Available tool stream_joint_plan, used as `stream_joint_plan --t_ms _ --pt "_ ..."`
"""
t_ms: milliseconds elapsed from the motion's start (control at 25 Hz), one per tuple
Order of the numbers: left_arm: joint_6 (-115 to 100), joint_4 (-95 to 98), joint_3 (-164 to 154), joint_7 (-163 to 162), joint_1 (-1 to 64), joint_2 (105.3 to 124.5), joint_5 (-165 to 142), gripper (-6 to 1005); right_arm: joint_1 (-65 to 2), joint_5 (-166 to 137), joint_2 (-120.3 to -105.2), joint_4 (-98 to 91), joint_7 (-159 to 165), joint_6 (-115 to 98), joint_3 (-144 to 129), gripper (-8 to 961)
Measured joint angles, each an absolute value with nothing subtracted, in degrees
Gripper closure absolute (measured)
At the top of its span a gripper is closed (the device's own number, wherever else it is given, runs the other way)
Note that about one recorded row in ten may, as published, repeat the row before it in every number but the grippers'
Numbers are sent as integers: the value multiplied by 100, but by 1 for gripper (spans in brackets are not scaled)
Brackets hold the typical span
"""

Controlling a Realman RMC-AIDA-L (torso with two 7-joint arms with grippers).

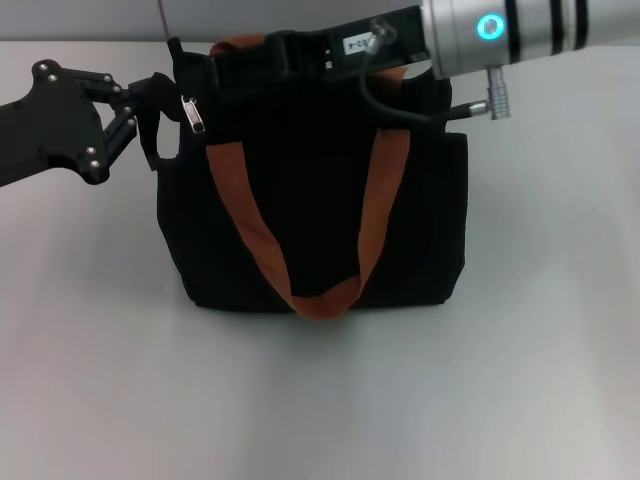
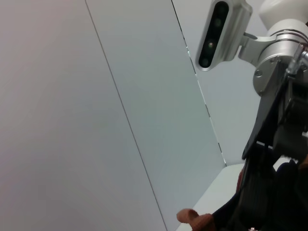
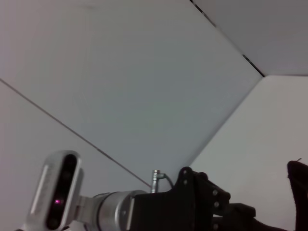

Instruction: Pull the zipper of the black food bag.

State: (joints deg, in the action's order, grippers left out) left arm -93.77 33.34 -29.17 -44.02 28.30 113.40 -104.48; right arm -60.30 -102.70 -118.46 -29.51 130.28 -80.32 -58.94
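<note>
Standing at the frame's centre, the black food bag [image 1: 320,215] has its zipper [image 1: 193,115] dangling at its upper left corner. Left gripper [image 1: 150,110] pinches fabric there; right gripper [image 1: 290,50] reaches over the top, grip unclear.

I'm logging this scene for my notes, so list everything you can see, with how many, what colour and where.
black food bag: one, black, upright at the middle of the white table.
strap handles: two, rust-brown; one hangs in a loop down the bag's front, the other shows at the top edge.
zipper: one, silver pull tab, at the bag's top corner on the robot's left.
wall panels: pale grey with thin dark seams, behind the table.
left gripper: one, black, at the bag's top left corner by a black fabric loop.
right gripper: one, black on a silver arm with a cyan light, over the bag's top edge.
</note>
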Motion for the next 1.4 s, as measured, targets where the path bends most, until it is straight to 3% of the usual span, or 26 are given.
stream_joint_plan --t_ms 800,1400 --pt "-9386 3331 -2927 -4457 2883 11406 -10488 965 -6239 -10309 -11909 -2935 13233 -7686 -6274 212" --pt "-9383 3331 -2890 -4518 2832 11371 -10452 962 -5938 -10309 -11867 -3398 13607 -7978 -6268 219"
